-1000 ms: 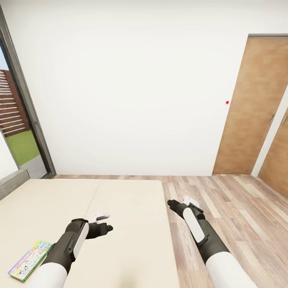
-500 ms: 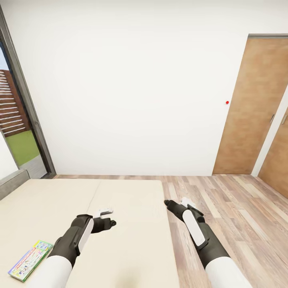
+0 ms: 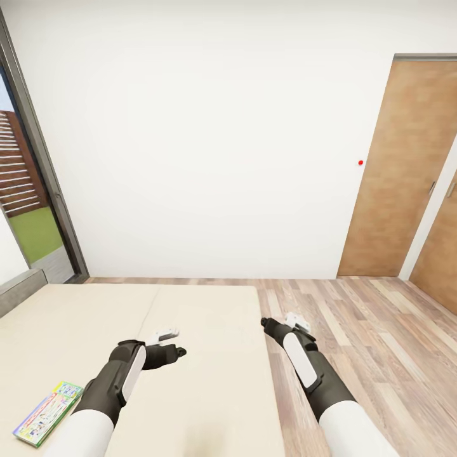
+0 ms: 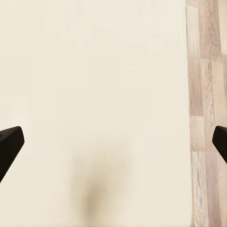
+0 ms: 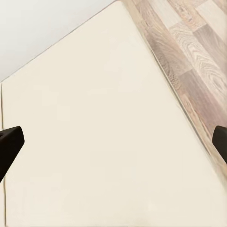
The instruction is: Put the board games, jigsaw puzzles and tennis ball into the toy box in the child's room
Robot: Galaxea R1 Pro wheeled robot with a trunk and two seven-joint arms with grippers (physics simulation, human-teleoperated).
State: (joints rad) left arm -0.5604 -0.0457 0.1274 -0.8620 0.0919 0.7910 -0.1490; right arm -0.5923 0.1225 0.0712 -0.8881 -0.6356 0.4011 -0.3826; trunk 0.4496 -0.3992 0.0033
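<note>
One of the board games (image 3: 47, 412), a flat box with a green edge and a pale blue printed cover, lies on the beige bed (image 3: 203, 304) near its front left corner. My left gripper (image 3: 179, 350) hovers over the mattress, well to the right of that box. In the left wrist view it (image 4: 113, 146) is open, its dark fingertips (image 4: 9, 144) wide apart over bare mattress. My right gripper (image 3: 265, 323) hangs at the bed's right edge, also open (image 5: 113, 146), with nothing between its fingertips (image 5: 8, 142). The toy box and the table are out of view.
Wood-plank floor (image 3: 362, 330) runs along the right of the bed. A brown wooden door (image 3: 403, 165) stands at the right of the white wall. A dark-framed window (image 3: 28, 190) is at the left, with the grey headboard (image 3: 19, 289) below it.
The left arm has reached slightly forward and to the right over the mattress. The right arm has shifted a little to the left. The board game has not moved.
</note>
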